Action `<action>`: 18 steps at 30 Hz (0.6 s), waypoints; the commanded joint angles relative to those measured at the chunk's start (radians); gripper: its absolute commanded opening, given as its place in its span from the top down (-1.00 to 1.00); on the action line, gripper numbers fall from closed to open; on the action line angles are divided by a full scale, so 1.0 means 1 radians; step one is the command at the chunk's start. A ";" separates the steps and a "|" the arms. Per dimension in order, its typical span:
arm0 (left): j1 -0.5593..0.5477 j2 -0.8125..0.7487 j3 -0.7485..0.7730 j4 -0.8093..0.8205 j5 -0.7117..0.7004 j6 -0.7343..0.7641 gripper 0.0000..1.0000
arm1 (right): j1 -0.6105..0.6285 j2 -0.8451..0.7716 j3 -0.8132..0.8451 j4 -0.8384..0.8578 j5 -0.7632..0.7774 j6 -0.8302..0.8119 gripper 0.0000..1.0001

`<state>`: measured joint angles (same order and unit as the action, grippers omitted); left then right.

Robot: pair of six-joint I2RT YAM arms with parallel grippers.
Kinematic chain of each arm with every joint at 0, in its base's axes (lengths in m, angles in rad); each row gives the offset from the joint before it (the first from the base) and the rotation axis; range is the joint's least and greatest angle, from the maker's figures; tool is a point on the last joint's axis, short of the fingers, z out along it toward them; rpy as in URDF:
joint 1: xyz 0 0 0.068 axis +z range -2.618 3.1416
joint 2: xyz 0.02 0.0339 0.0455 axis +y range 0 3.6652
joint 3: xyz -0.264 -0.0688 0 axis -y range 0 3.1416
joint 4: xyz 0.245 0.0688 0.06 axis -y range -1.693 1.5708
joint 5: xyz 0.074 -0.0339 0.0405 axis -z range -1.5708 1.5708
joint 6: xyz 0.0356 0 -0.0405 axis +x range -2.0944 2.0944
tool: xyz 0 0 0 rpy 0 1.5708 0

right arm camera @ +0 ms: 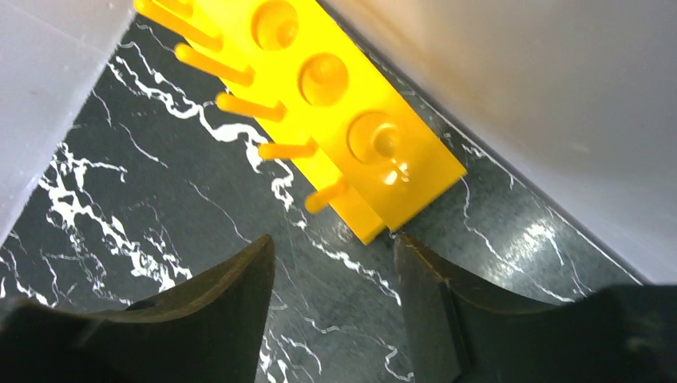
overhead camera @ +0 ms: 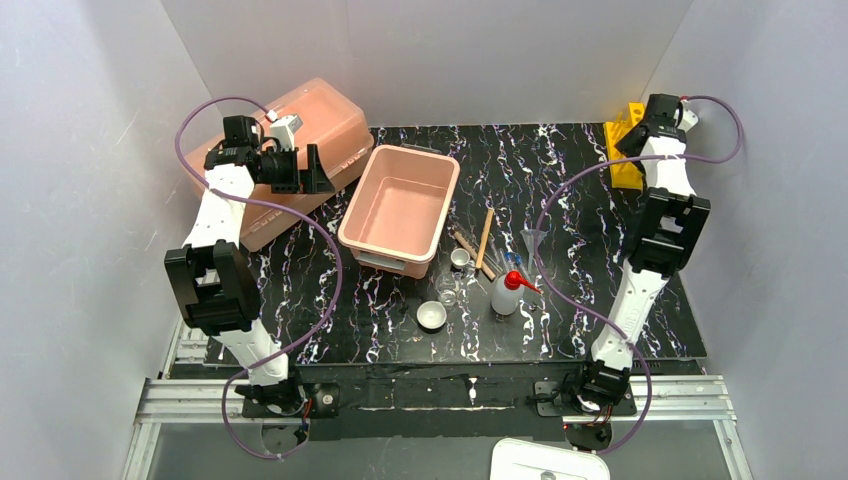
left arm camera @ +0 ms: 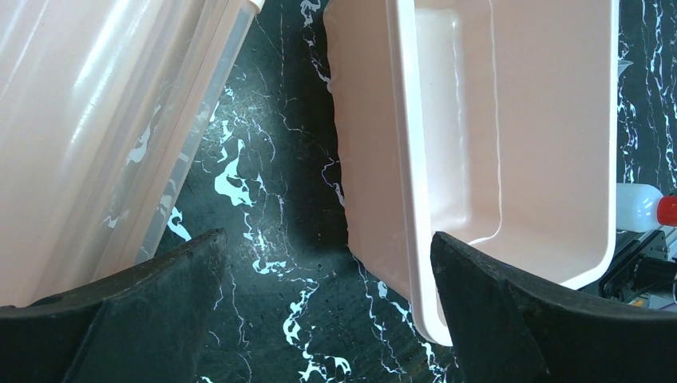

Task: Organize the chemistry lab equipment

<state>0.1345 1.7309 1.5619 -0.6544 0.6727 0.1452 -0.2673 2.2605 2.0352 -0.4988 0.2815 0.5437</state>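
Observation:
A white squeeze bottle (overhead camera: 507,294) with a red spout lies near the table's front middle, with a white dish (overhead camera: 431,316), tiny beakers (overhead camera: 460,258), wooden sticks (overhead camera: 485,238) and a clear funnel (overhead camera: 534,241) around it. The yellow holed rack (overhead camera: 627,146) lies at the back right; it fills the top of the right wrist view (right arm camera: 319,96). My right gripper (right arm camera: 331,247) is open and empty, just short of the rack's near end. My left gripper (left arm camera: 327,247) is open and empty over the bare strip between box and tub. The bottle's cap end (left arm camera: 647,206) shows in the left wrist view.
A pink rectangular tub (overhead camera: 400,205) stands at mid table, its rim (left arm camera: 411,159) by my left gripper's right finger. A large pink lidded box (overhead camera: 300,150) sits at the back left. Grey walls close in the back and both sides.

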 commanded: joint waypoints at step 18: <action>0.010 0.044 0.043 -0.025 -0.047 0.051 -0.99 | 0.054 0.057 0.032 0.162 0.189 0.046 0.16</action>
<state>0.1345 1.7481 1.5776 -0.6613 0.6649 0.1763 -0.2143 2.3062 2.0512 -0.3862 0.4248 0.5696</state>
